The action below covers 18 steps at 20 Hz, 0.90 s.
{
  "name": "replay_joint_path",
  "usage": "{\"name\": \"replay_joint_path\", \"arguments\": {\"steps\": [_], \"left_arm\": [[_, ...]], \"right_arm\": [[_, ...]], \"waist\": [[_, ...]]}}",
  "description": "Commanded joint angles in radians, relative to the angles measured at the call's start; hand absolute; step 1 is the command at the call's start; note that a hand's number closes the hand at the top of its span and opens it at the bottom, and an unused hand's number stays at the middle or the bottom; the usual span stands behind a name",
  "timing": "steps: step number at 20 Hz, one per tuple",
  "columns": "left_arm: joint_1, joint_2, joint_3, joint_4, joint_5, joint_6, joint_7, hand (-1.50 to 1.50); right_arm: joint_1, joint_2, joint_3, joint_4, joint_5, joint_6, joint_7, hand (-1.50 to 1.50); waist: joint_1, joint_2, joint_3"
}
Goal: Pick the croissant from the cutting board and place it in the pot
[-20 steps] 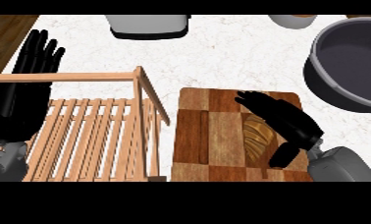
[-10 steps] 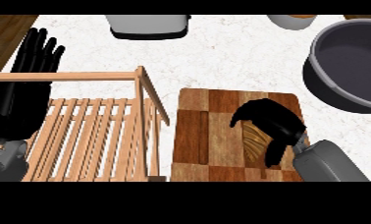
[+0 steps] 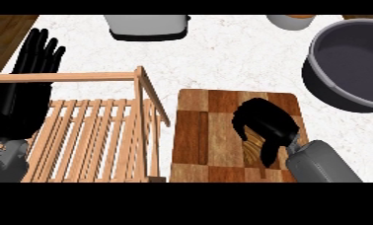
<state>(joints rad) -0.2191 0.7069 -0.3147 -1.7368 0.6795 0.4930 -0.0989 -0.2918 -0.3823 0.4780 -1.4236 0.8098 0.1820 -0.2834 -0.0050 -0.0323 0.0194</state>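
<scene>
Head view shows you the right hand (image 3: 266, 120) curled over the golden croissant (image 3: 255, 147) on the checkered wooden cutting board (image 3: 200, 135); the round grey pot (image 3: 324, 78) sits at two o'clock, while the left hand (image 3: 29, 78) rests open.

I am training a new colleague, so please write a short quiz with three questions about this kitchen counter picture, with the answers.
1. True or false: the croissant already lies inside the pot.
2. Which hand is curled over the croissant on the cutting board? A) left B) right C) both
3. Fill in: the left hand rests open, fingers up, beside the wooden ____.

Key
1. False. The croissant is on the cutting board, mostly hidden under the right hand; the pot stands apart at the view's right edge.
2. B.
3. Rack: the wooden rack stands left of the cutting board.
</scene>
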Motion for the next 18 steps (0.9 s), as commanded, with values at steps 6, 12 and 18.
{"name": "replay_joint_path", "arguments": {"steps": [6,12,18], "left_arm": [[0.008,-0.015,-0.018,0.042,-0.014,0.008,-0.022,0.00],[-0.038,-0.005,-0.032,-0.024,-0.001,0.022,0.010,0.00],[-0.085,-0.016,-0.046,0.015,-0.010,0.025,0.024,0.00]], "right_arm": [[-0.146,0.141,-0.222,0.117,0.092,-0.117,0.407,1.50],[-0.324,0.169,-0.412,0.241,0.178,-0.205,0.793,1.50],[-0.556,0.108,-0.500,0.355,0.396,-0.294,1.155,1.50]], "waist": [[0.029,0.059,-0.022],[0.081,0.077,-0.023],[0.097,0.080,-0.028]]}}
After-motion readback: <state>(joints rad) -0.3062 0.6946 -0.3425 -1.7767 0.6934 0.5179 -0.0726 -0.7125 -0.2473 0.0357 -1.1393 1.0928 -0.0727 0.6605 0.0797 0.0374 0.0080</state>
